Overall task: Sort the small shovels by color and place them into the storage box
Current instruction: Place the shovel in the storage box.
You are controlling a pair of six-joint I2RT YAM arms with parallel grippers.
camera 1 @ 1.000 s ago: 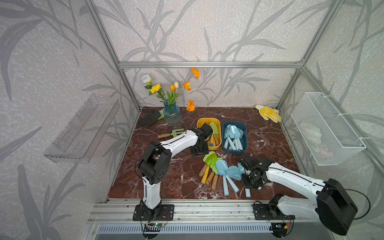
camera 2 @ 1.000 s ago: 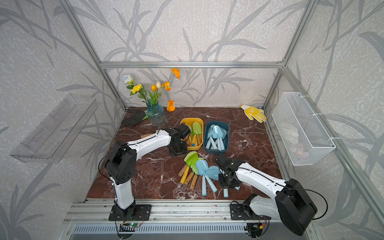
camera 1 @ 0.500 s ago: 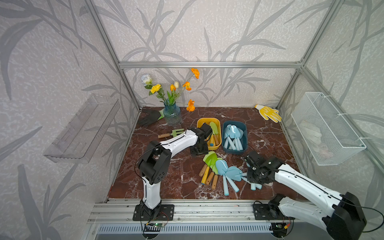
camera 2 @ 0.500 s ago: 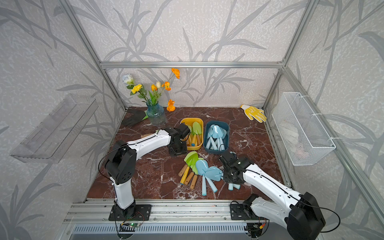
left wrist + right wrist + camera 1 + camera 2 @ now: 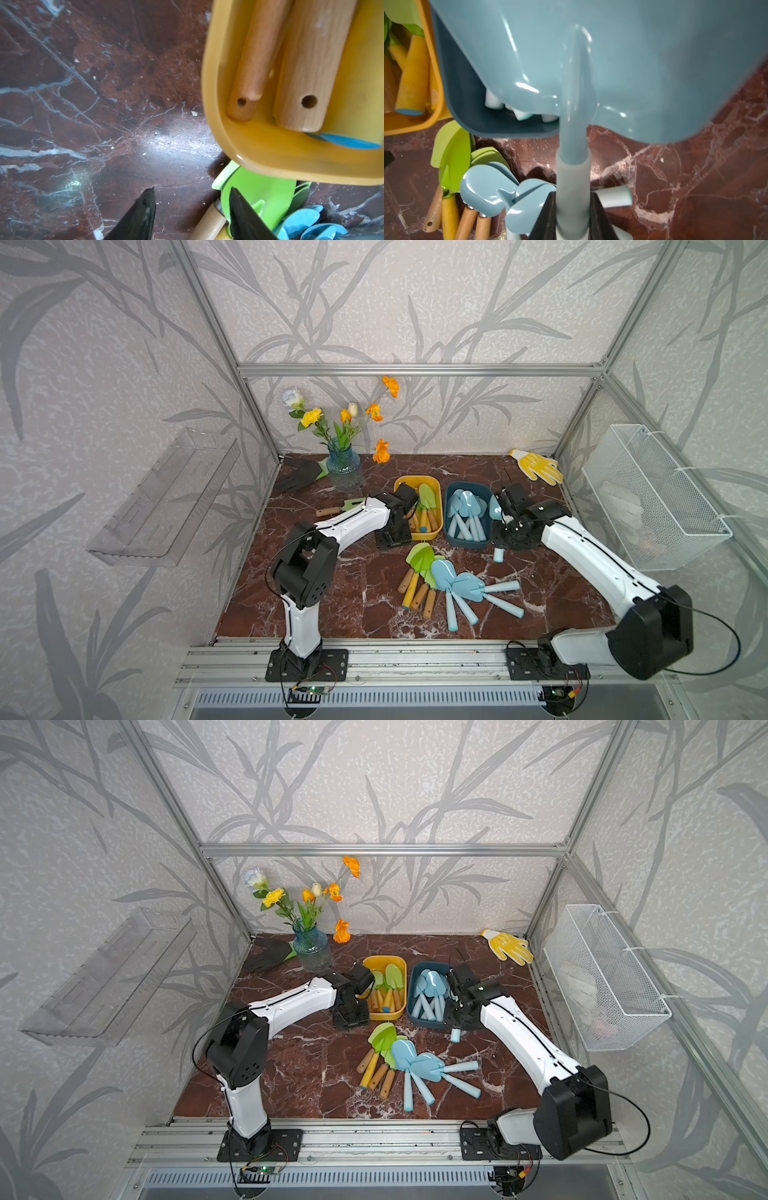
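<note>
My right gripper (image 5: 501,537) (image 5: 573,194) is shut on the handle of a light blue shovel (image 5: 495,508) (image 5: 612,62), held blade-up just right of the dark blue storage box (image 5: 465,486) (image 5: 467,99), which holds several blue shovels. The yellow storage box (image 5: 415,480) (image 5: 216,83) holds green shovels with wooden handles. My left gripper (image 5: 390,537) (image 5: 192,190) hangs open and empty by that box's near left corner. On the table in front lie green shovels (image 5: 419,558) (image 5: 259,187) and blue shovels (image 5: 442,574) in a pile.
A green fork with a wooden handle (image 5: 340,508) lies left of the yellow box. A vase of flowers (image 5: 343,468) and a black glove (image 5: 301,477) stand back left, a yellow glove (image 5: 538,466) back right. A wire basket (image 5: 648,497) hangs on the right wall.
My right arm has lifted a blue shovel from the front of the pile and carried it back to the right side of the blue box. The left arm has moved slightly to the left.
</note>
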